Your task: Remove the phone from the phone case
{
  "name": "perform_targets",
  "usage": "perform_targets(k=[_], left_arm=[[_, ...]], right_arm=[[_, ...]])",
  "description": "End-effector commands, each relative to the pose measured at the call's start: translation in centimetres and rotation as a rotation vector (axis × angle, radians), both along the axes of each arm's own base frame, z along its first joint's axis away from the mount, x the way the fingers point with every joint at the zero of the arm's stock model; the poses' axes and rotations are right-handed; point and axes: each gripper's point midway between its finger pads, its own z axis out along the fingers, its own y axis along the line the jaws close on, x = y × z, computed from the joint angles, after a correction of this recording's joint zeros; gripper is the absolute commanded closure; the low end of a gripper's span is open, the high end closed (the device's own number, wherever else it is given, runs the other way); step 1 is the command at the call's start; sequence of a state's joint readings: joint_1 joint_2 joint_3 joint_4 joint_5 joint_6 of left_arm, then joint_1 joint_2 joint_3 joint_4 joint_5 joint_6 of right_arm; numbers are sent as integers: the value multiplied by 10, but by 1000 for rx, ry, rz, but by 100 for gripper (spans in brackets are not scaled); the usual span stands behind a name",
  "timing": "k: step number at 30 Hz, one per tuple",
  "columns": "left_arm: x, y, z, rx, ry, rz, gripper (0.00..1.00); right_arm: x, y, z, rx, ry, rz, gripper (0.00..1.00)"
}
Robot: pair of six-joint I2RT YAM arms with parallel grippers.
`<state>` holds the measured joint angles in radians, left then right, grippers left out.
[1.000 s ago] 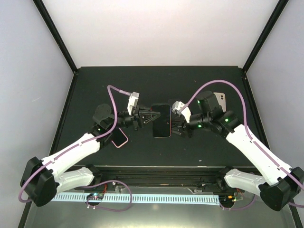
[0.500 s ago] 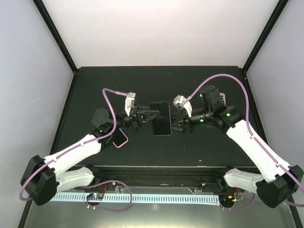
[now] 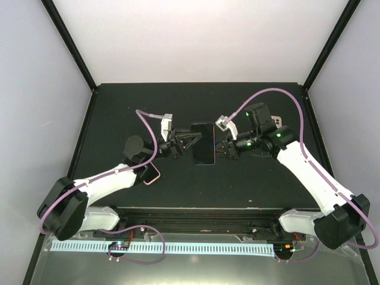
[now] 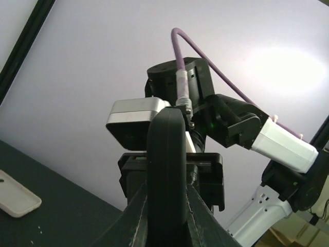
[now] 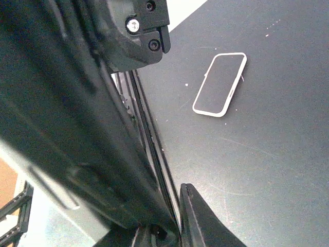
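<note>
Sitting between white walls [image 3: 196, 41], the black table [image 3: 255, 178] lies under both arms. The left gripper [image 3: 190, 141] squeezes the phone [image 3: 203, 143] by its left edge. The right gripper [image 3: 218, 148] pinches its right edge. The phone hangs above the table's middle.

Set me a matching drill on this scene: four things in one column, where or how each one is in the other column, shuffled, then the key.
Things
1. black rectangular phone in its dark case
2. pink-rimmed phone case
3. white plastic phone case
4. left pincer

Places or states
A. flat on the table by the right arm
B. shut on the phone's edge
C. in the gap between the left pincer and the right pincer
D. on the table, partly under the left arm

Pairs: 1-C, 2-D, 3-A, 4-B.
</note>
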<state>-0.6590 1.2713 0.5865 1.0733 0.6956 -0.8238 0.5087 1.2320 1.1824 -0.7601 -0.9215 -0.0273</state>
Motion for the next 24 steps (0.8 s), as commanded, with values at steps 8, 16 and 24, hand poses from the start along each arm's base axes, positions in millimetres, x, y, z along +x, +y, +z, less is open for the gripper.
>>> perform_targets(k=[8,16,24], left_arm=[[50,5,-124,359,418,236,96],[70,41,-97,372,355,425,52],[78,89,-81,483,314,713,32]], right_arm=[[22,17,18,231,-51,118,99],[48,19,-15,151,114,71,99],[50,6,-46,57,137,-79,99]])
